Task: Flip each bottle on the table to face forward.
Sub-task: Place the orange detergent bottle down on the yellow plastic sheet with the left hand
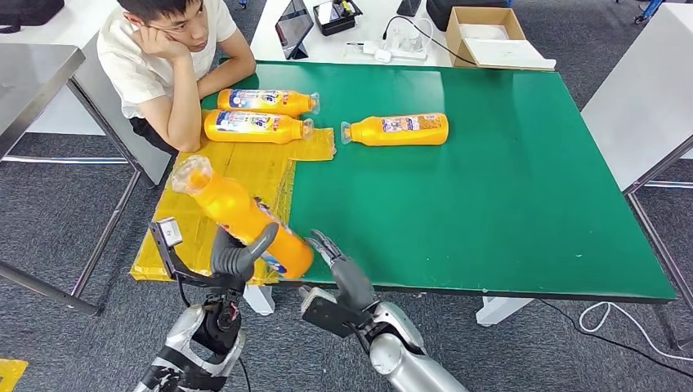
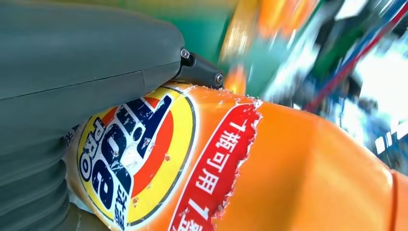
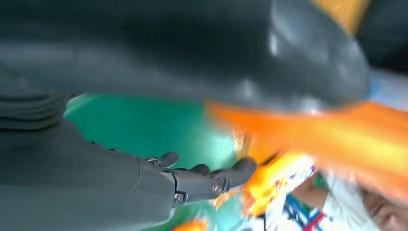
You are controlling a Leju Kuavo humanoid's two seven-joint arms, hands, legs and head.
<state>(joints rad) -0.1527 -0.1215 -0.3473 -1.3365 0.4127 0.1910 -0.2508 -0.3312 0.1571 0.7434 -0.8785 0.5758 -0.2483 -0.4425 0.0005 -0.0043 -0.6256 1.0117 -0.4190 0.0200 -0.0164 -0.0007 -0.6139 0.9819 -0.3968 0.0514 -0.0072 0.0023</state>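
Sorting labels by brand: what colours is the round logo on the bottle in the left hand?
Yellow disc, red-orange rings, dark blue lettering on the orange bottle; clearest in the left wrist view.

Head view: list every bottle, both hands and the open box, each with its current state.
Held bottle: lifted, tilted, gripped by the left hand.
Two bottles near the person: lying flat, caps right.
Lone bottle: lying flat on the green table, cap left.
Right hand: fingers extended beside the held bottle's base; contact unclear.
Cardboard box: open.

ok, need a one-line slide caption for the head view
Left hand holds an orange bottle tilted over the yellow mat; right hand open beside it.
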